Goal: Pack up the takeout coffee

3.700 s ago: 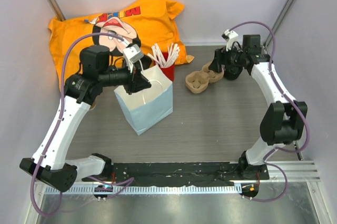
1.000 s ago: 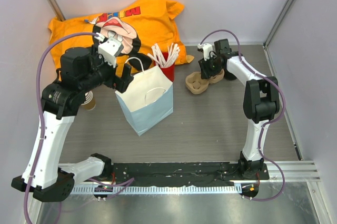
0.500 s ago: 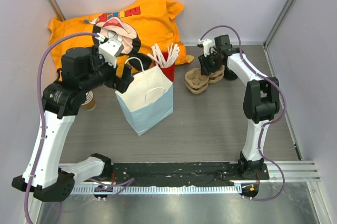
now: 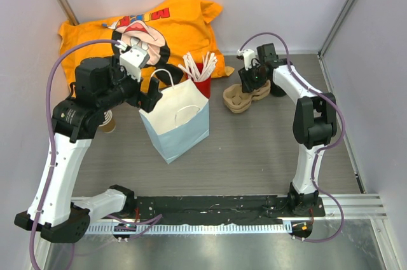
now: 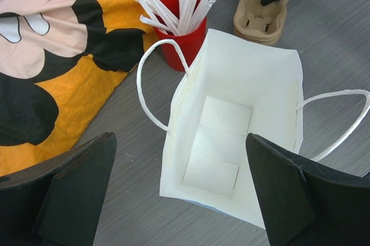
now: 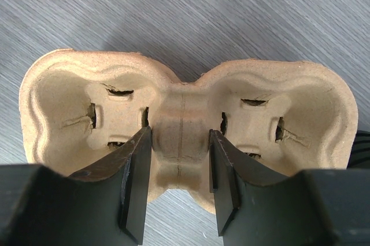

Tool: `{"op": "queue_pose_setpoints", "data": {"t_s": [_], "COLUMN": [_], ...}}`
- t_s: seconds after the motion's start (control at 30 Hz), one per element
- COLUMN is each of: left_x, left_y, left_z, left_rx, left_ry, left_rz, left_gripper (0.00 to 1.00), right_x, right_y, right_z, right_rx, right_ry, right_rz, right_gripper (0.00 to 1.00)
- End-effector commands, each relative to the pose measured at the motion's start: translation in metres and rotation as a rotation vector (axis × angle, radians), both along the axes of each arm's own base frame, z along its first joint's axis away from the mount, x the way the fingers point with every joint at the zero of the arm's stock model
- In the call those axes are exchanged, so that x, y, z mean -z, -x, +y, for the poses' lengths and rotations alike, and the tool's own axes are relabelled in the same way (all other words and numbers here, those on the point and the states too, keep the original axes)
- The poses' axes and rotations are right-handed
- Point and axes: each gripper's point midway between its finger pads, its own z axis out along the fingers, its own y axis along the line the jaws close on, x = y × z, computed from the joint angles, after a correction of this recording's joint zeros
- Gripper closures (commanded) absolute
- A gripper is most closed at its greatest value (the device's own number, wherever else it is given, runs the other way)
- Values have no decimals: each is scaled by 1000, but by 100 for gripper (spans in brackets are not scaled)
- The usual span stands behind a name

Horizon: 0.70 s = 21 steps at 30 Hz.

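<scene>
A stack of black round lids shows behind my right arm, just right of the carrier. A moulded pulp cup carrier (image 4: pixel 236 100) (image 6: pixel 75 101) lies on the table at the back, both its wells empty. My right gripper (image 4: pixel 249 79) (image 6: pixel 179 147) is shut on the carrier's middle ridge, one finger in each well. A light blue paper bag (image 4: pixel 178 117) (image 5: pixel 243 84) stands open and empty. My left gripper (image 4: pixel 147 95) (image 5: pixel 179 159) hovers open above the bag's mouth, touching nothing.
A red cup of white sticks (image 4: pixel 202 82) (image 5: pixel 182 43) stands right behind the bag. An orange printed cloth (image 4: pixel 159 22) lies bunched at the back left. A stack of brown paper cups (image 4: pixel 107 121) stands left of the bag, under my left arm.
My right gripper has come down and closed on the carrier, and the carrier has shifted slightly with it. The left arm has moved up and aside and its gripper has opened; the bag has stayed where it was.
</scene>
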Motion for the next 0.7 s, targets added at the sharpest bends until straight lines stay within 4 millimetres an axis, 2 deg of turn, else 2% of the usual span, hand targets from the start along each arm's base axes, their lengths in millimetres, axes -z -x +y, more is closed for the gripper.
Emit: {"op": "queue_pose_setpoints", "data": {"t_s": [0.0, 0.1, 0.37, 0.47, 0.67], "left_x": [-8, -8, -8, -7, -7], "left_y": [-3, -3, -3, -3, -4], "left_z": [-3, -4, -4, -4, -4], "left_rx": [11, 12, 12, 11, 12], "left_ry": [29, 30, 33, 32, 32], "left_rz": [-28, -27, -26, -25, -23], "left_gripper": [0, 0, 0, 0, 0], "right_x": [-16, -15, -15, -15, -10], "right_y": [-7, -6, -6, -6, -3], "right_z": [-2, -3, -3, -1, 1], "right_rx": [-3, -9, -9, -17, -25], "right_ry": [24, 41, 59, 71, 96], "right_rz": [-66, -71, -76, -83, -80], "right_gripper": [61, 54, 52, 45, 48]}}
